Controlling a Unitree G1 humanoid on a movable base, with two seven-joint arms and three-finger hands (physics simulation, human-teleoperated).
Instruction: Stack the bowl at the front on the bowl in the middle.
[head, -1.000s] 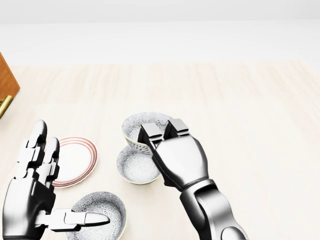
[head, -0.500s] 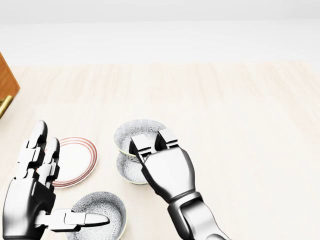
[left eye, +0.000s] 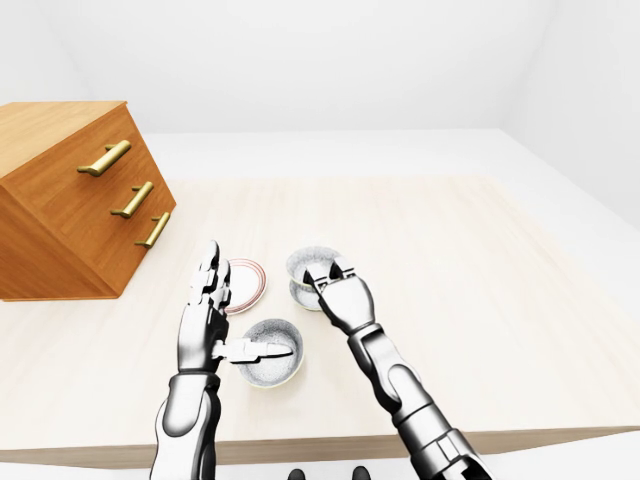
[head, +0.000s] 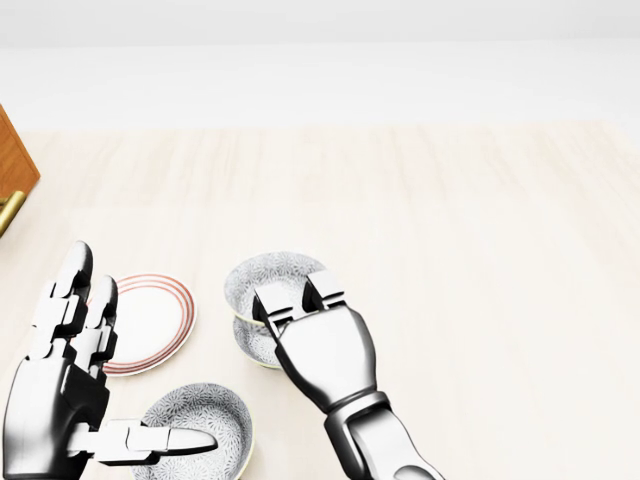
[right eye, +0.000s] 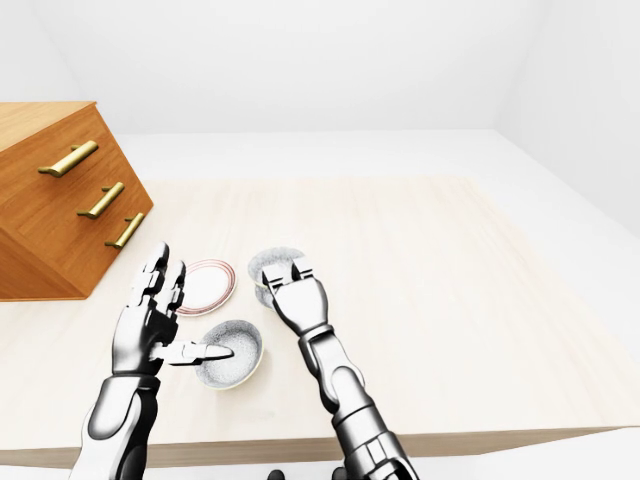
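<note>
Stacking step is at placement; right hand pinches the rim of the upper patterned bowl, fingers over the lip and into its hollow, and this bowl sits directly above the lower patterned bowl, still held up over it, not yet nested. Pair stands mid-table, well in from the right edge and nearer the near edge than the far one; red-ringed plate lies just beside it toward the left edge; a third patterned bowl sits near the near edge, under the thumb of the left hand. Left hand is spread, fingers upright, holding nothing. Wooden drawer chest occupies the far left corner.

Judgement: next move calls for keeping the pinch and lowering the bowl further into the lower one before letting go; a sideways pull then could drag or tip the top bowl off the stack.
</note>
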